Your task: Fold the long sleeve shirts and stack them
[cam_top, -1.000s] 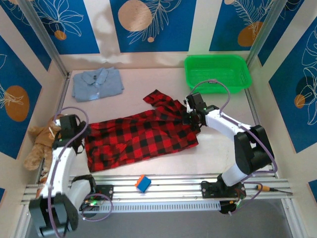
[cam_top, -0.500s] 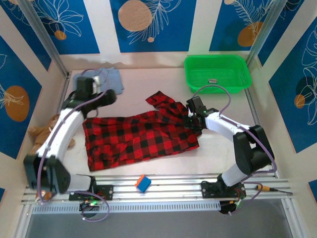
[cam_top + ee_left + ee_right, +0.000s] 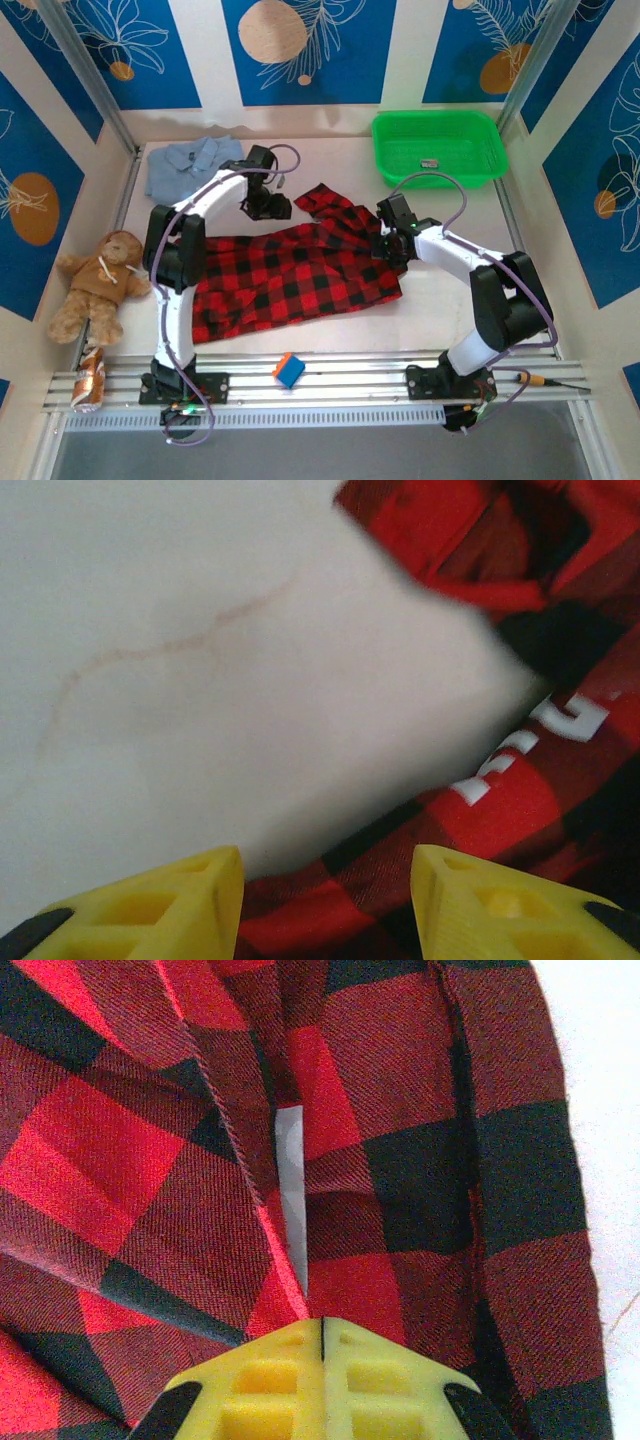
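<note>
The red-and-black flannel shirt (image 3: 290, 275) lies spread across the middle of the table (image 3: 330, 165), its collar end toward the far right. The light blue shirt (image 3: 195, 168) sits folded at the far left corner, apart from the flannel.

The left gripper (image 3: 268, 205) hovers at the flannel's far edge. In the left wrist view its yellow fingers (image 3: 150, 910) stand apart, released, with the cloth's edge below the gap. White lettering (image 3: 530, 745) on the checked cloth shows there, blurred and cut off, so it cannot be read.

The right gripper (image 3: 386, 246) rests on the flannel's right side. In the right wrist view its jaws are clenched together with a fold of the flannel gathered at their tips, and a narrow white strip (image 3: 290, 1190) between the folds carries no legible writing.

A green basket (image 3: 465, 150) stands at the far right.
</note>
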Robot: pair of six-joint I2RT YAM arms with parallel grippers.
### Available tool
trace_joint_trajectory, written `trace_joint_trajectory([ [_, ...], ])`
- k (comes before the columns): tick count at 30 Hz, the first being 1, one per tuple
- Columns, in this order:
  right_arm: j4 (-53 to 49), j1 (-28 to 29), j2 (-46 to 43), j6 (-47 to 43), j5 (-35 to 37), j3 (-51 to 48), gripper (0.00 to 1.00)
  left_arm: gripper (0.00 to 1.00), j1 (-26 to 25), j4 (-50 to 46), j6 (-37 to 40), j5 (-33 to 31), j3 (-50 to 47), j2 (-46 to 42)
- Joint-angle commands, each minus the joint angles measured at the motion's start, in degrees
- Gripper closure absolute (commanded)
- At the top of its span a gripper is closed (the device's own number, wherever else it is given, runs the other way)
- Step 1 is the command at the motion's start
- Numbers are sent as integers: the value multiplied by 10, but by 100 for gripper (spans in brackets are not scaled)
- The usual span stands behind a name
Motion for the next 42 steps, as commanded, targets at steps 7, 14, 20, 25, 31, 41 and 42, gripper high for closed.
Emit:
trace_joint_trajectory([
  [7, -31, -8, 29, 44, 8, 20, 100, 58, 3, -78, 32, 18, -79, -46],
  [14, -56, -20, 56, 78, 14, 31, 100, 61, 11, -60, 37, 14, -170, -121],
  [20, -69, -27, 71, 88, 14, 38, 100, 62, 12, -35, 21, 12, -252, -178],
  [25, -70, -31, 73, 84, 12, 40, 100, 64, 39, -2, 2, 8, -342, -209],
  [31, -73, -30, 67, 79, 12, 40, 100, 64, 47, 19, -23, 28, -362, -317],
  [41, -83, -1, -26, 41, 8, 36, 61, 32, 115, -71, 24, -73, -172, -258],
  [42, -87, 5, -39, 40, 6, 40, 56, 32, 115, -76, 36, -88, -153, -233],
])
